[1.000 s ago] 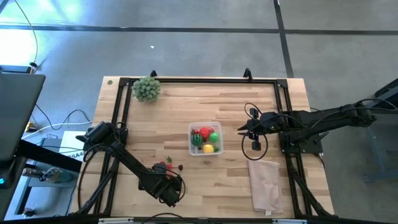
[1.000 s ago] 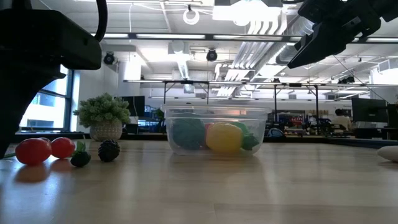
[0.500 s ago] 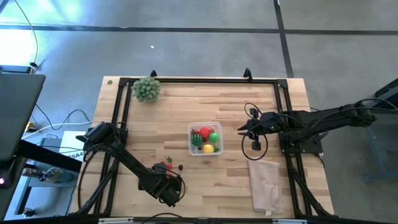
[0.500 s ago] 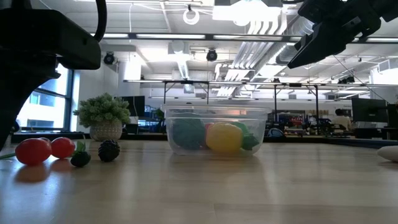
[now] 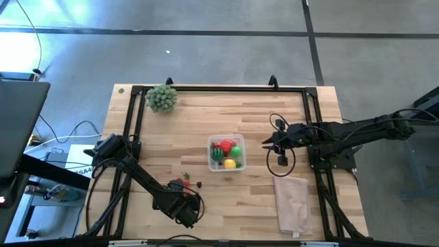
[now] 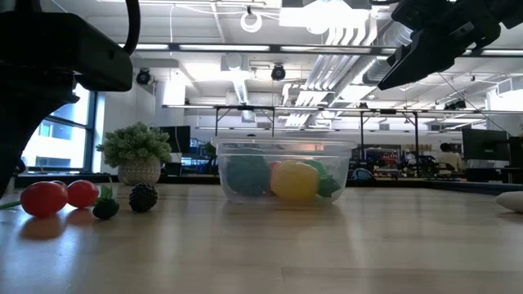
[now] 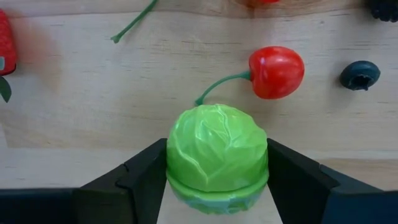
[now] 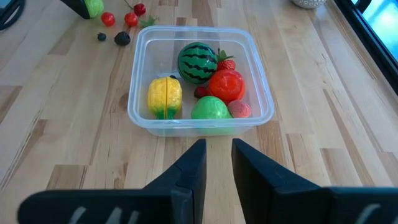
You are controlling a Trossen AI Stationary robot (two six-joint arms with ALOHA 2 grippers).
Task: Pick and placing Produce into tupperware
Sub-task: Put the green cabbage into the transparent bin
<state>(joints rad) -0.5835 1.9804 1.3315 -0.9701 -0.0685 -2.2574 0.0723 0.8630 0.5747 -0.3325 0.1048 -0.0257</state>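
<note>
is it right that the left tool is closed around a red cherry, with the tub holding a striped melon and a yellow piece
Not quite. The left tool is closed around a green cabbage, not the red cherry, which lies loose on the table just beyond it; the left wrist view shows this. The rest holds: the tub does hold a striped melon and a yellow piece.

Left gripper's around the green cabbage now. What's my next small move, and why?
Probably lift it straight up: the left gripper has a finger on each side of the green cabbage, which appears to sit on the table, and the cherry lies close beyond it.
</note>
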